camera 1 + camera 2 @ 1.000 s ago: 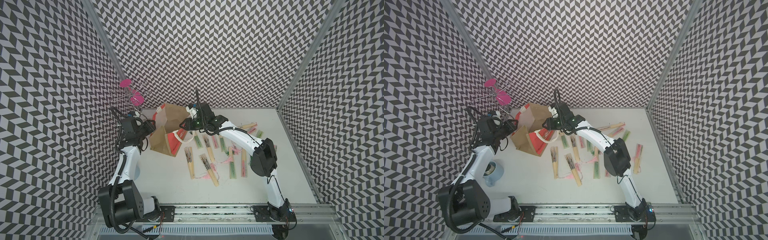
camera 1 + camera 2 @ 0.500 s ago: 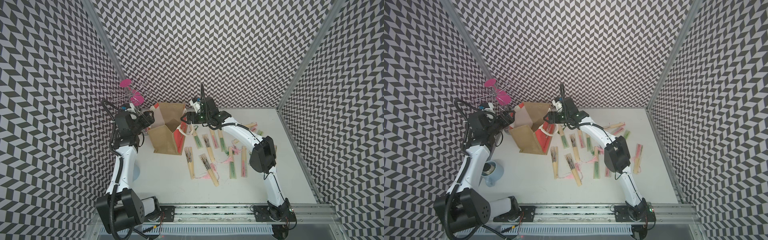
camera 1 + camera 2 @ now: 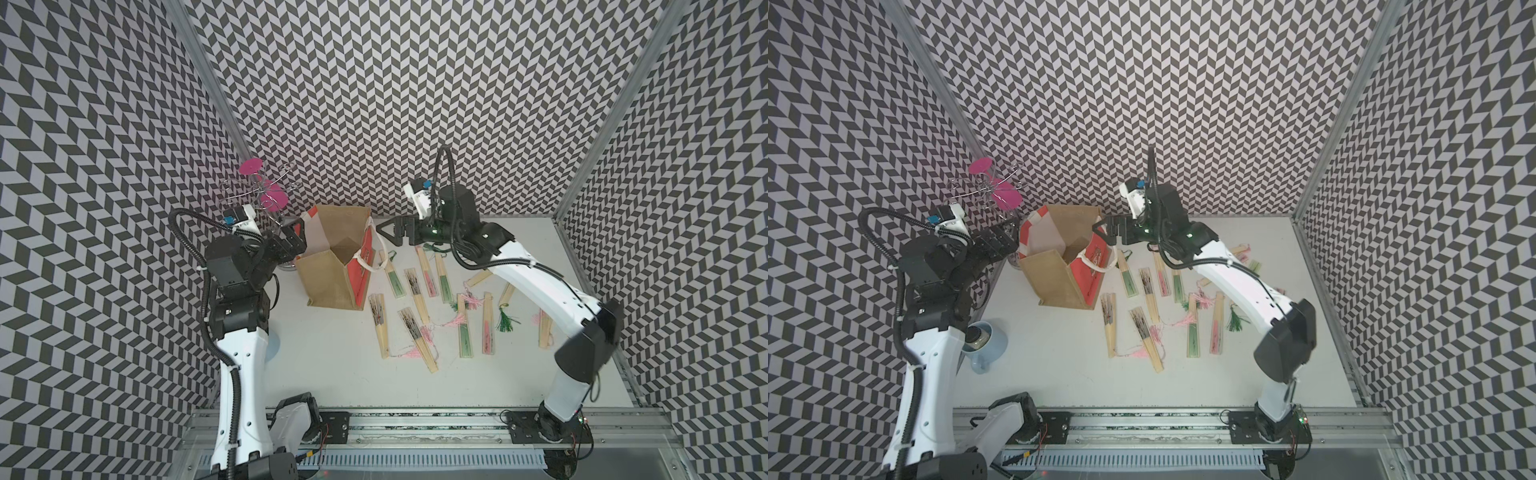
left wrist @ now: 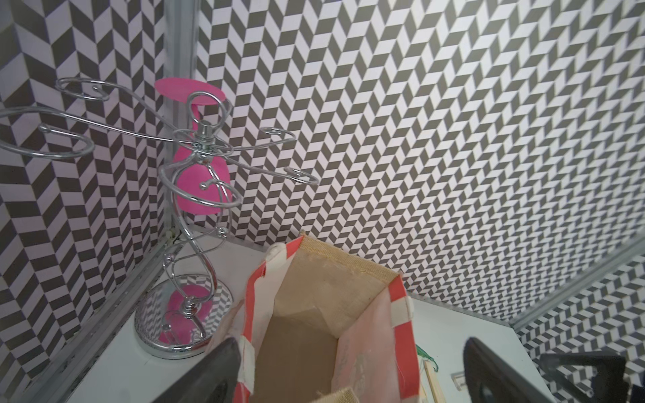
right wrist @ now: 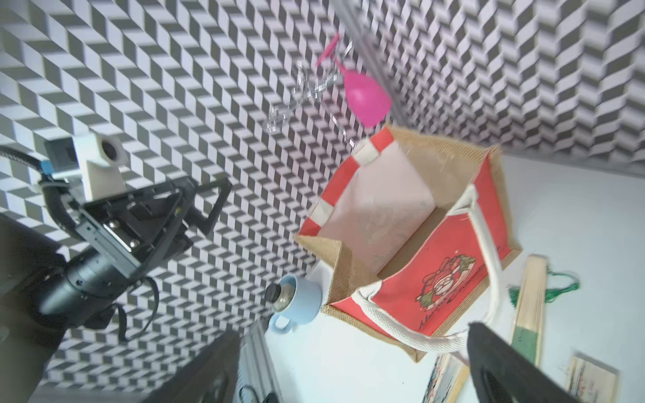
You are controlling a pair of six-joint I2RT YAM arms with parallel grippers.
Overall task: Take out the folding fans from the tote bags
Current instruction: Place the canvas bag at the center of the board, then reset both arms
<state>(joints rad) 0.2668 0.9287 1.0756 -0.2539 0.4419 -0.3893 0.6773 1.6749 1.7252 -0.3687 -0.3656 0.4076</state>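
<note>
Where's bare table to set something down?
Bare table: a wide strip between rail and fans, up to the bag; also the far corner behind the right arm. Crowded: fans beside the bag, stand in the back-left corner, mug by the left arm.

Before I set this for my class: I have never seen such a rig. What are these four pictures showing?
Two robot arms stand at a white table. Two pictures look down from two overhead cameras. The other two come from cameras on the arms' wrists. On the table are an upright jute bag, many closed fans beside it, a wire stand and a blue mug. The left fingers and right fingers flank the bag's mouth, both open, holding nothing. No fan shows inside the bag.
</note>
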